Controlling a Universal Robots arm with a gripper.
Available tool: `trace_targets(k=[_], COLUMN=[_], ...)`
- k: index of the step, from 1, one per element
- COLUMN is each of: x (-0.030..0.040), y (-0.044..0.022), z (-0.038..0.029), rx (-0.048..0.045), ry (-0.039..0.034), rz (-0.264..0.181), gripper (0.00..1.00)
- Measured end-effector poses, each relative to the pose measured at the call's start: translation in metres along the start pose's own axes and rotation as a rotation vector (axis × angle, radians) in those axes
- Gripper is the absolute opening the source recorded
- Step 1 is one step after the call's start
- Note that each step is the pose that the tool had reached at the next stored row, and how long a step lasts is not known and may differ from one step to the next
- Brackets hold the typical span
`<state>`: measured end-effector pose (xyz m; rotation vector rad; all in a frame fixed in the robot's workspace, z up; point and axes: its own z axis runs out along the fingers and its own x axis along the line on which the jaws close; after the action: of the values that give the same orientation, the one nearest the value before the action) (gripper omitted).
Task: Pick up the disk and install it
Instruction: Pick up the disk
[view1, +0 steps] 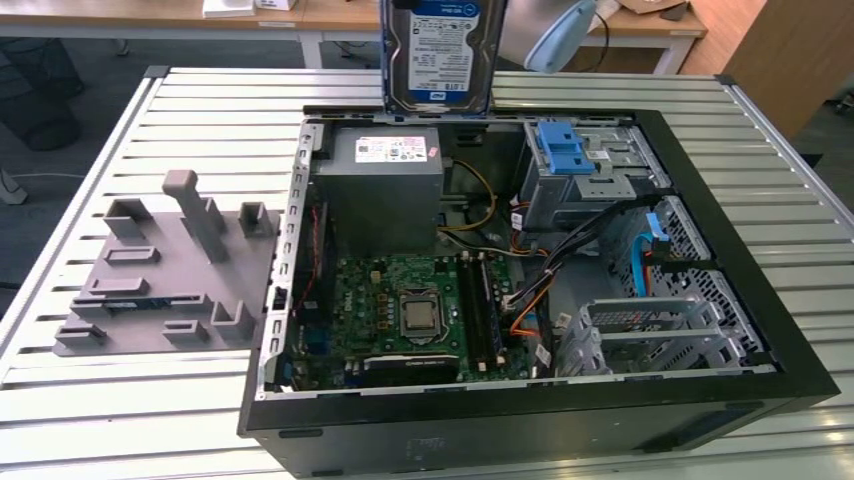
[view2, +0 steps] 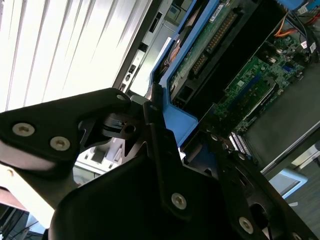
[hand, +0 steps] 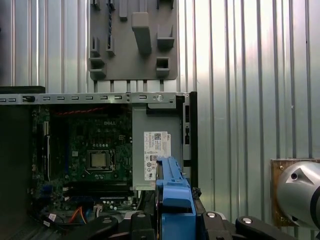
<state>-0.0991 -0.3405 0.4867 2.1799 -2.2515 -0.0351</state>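
Observation:
The disk (view1: 441, 50) hangs upright above the far edge of the open computer case (view1: 747, 330), its white-and-blue label facing the exterior camera. It sits just above the grey power supply (view1: 380, 190). In the second wrist view my gripper (view2: 177, 125) is shut on the disk's blue carrier frame (view2: 182, 122), and the drive's green circuit board (view2: 210, 45) shows beyond it. In the first wrist view the blue carrier (hand: 172, 192) sticks out between my black fingers (hand: 137, 225), with the case's inside below it.
Inside the case lie the motherboard (view1: 414, 310), loose cables (view1: 534, 290) and a drive cage with a blue latch (view1: 563, 150). A grey fixture plate (view1: 160, 270) with upright blocks lies on the slatted metal table (view1: 134, 400) at the exterior view's left.

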Motion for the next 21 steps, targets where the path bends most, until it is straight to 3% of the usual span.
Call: trace_targets(k=[3,8,21], x=[-0.0002,-0.0003,0.0066], y=[-0.0059,-0.01,-0.0102], z=[-0.0001,-0.0002,-0.0002], rx=[0.0,0.0,0.0], ry=[0.0,0.0,0.0], rz=[0.0,0.0,0.0], gripper=[0.36,0.36,0.36])
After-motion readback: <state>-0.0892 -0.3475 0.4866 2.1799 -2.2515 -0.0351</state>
